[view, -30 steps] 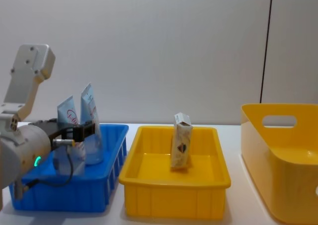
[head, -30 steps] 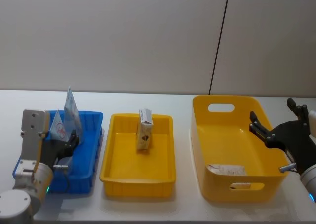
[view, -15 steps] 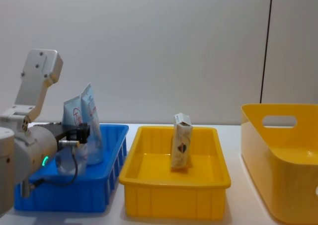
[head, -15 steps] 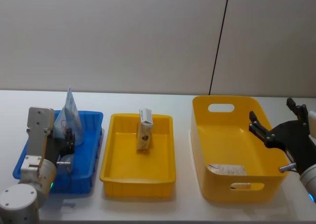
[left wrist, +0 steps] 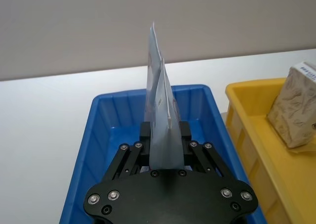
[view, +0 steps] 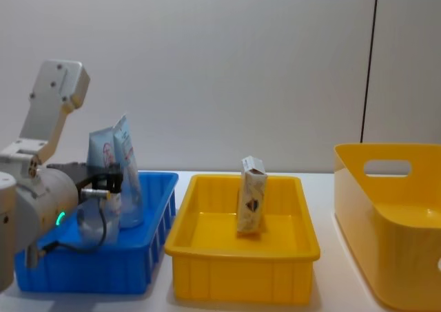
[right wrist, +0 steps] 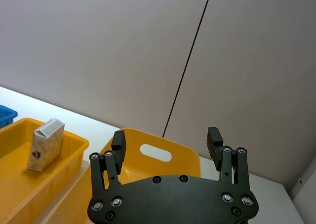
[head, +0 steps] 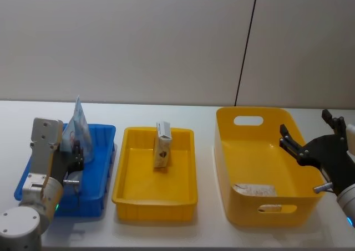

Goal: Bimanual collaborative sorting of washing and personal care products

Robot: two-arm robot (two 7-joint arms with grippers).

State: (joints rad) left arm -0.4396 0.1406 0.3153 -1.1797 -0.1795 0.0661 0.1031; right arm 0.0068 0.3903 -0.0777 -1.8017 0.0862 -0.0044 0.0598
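Two tubes (head: 79,124) in blue bin (head: 103,161), packet (head: 162,148) in tray (head: 155,200)

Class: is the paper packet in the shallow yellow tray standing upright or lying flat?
Upright: the packet stands on its base in the tray, folded top uppermost.

— Can I get into the blue bin (head: 102,128)?
— It's tight. My left gripper (left wrist: 165,135) grips a tube (left wrist: 162,100) in there, with a second tube just behind.
— And the tray (head: 155,198)?
— A packet (head: 162,146) stands toward its back; the front is free.
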